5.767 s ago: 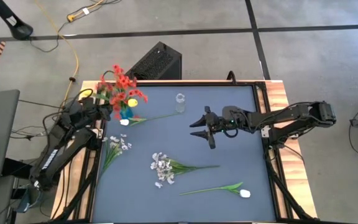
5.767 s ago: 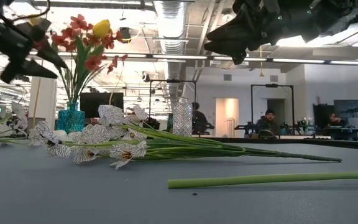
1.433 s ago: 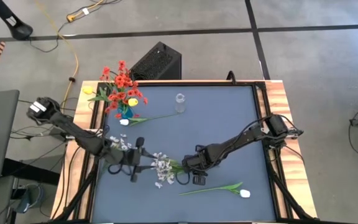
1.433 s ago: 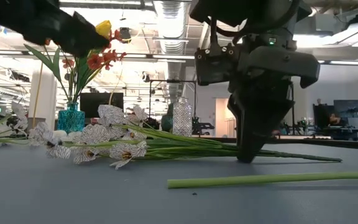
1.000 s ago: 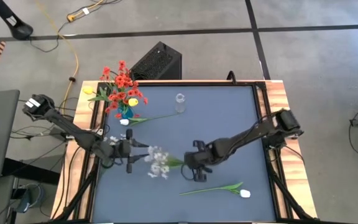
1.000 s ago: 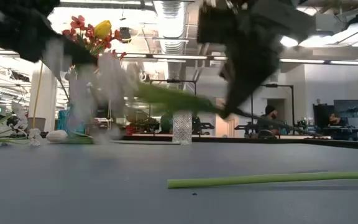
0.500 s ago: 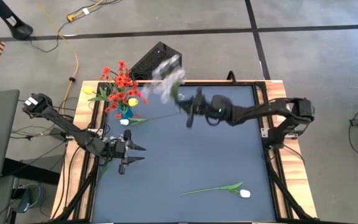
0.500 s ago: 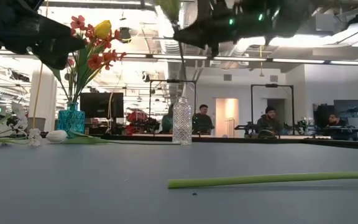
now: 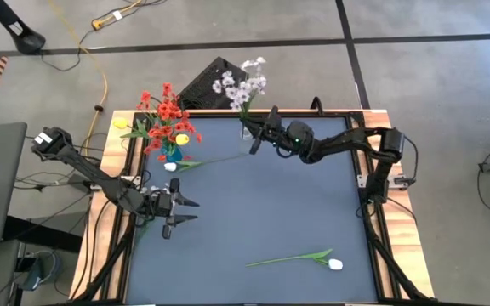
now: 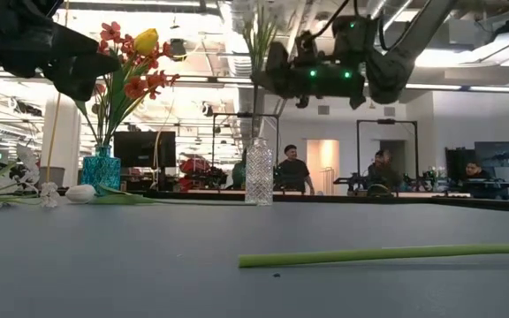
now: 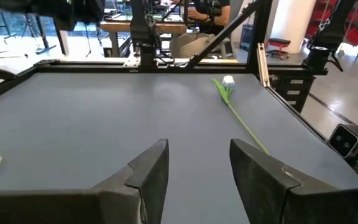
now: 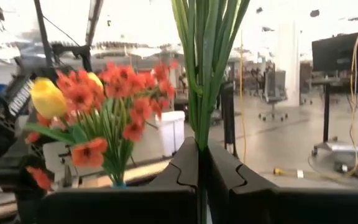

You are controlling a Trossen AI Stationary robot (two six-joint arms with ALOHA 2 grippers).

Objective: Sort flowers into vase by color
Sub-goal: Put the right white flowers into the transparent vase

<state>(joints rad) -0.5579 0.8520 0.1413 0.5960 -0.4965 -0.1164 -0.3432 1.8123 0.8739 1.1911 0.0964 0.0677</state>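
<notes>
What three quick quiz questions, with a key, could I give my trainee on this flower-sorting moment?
1. True or false: the right gripper is shut on the white flower spray.
2. Which vase is the spray held above: A) the blue vase or B) the clear vase?
3. Fill in: the white tulip lies on the ____.

Key:
1. True; its fingers pinch the green stems.
2. B.
3. Table. The left gripper hangs open over it, holding nothing.

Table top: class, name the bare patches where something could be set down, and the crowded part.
Free: the middle, between the clear vase and the white tulip. Crowded: the back left, around the teal vase.
</notes>
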